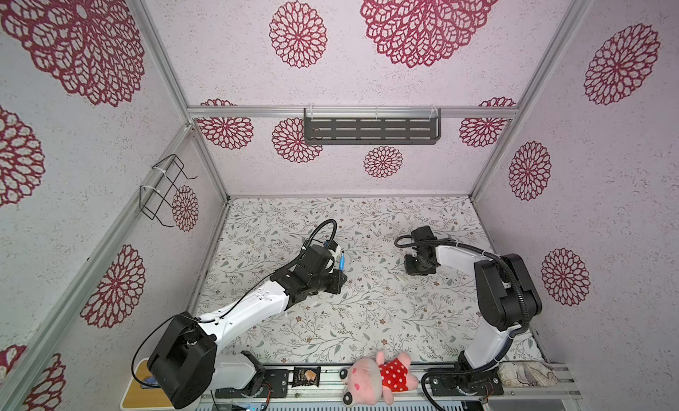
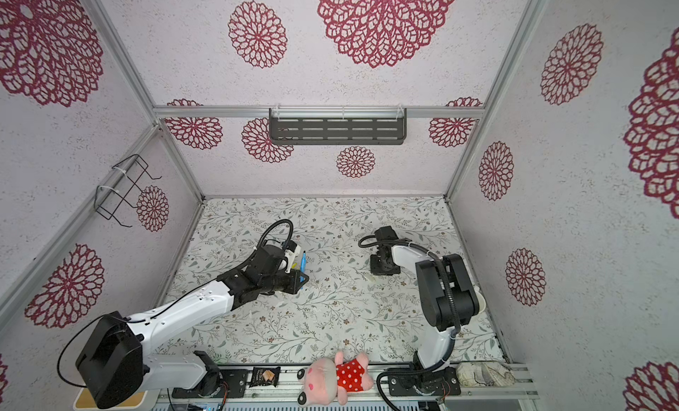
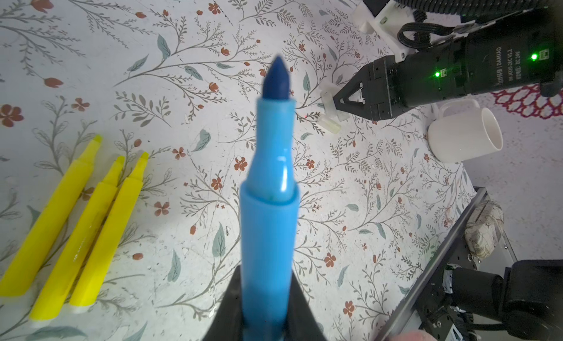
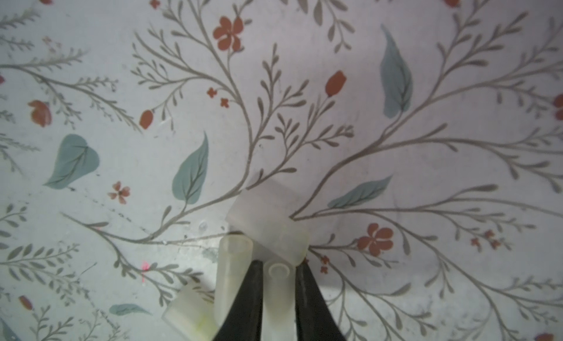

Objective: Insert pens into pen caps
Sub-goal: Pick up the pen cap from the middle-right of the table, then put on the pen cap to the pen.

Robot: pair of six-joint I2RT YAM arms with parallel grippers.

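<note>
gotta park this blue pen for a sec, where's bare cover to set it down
Free: cover along the back wall, and the front stretch by the plush pig. Crowded: pen caps at the right end effector; yellow pens.

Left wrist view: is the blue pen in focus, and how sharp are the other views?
Left wrist view: the blue plastic pen is soft, worst at its dark tip; the floral table cover behind is sharper. Right wrist view: the translucent whitish cap between the jaws is blurred. Both top views: even light, sharp, no glare.
</note>
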